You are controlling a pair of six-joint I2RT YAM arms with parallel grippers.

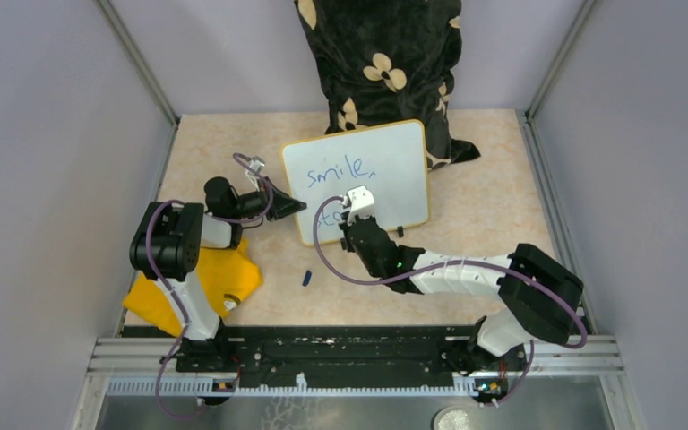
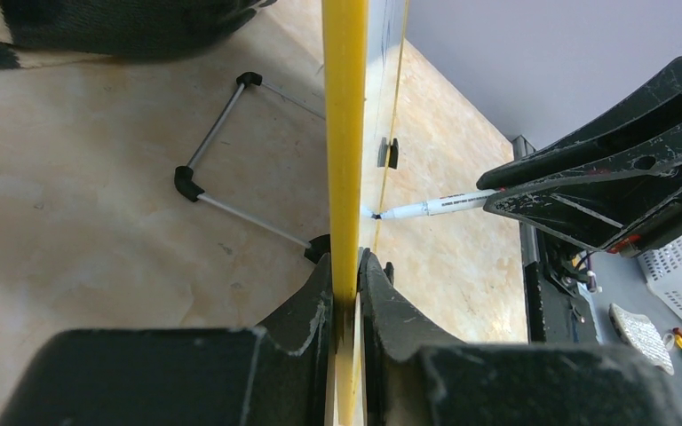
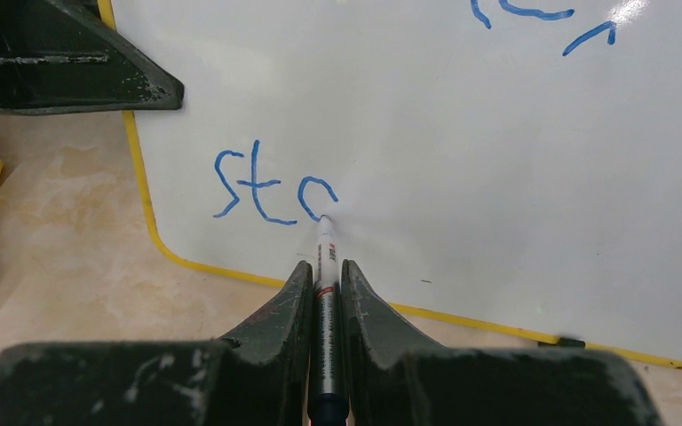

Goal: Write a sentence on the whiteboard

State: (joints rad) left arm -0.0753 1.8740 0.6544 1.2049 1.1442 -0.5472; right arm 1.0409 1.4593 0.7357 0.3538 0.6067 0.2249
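Right wrist view: marker (image 3: 327,253) tip touching the whiteboard (image 3: 462,133)

The right claw (image 3: 324,266) pinches the marker, its tip on the blue sentence (image 3: 256,182), second line begun. The left claw (image 2: 346,262) pinches the board's yellow left rim (image 2: 344,133). The whiteboard stands propped mid-surface (image 1: 502,179).

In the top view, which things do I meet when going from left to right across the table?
yellow cloth → left gripper → right gripper with the marker. The whiteboard spans both grippers, so it is left out.
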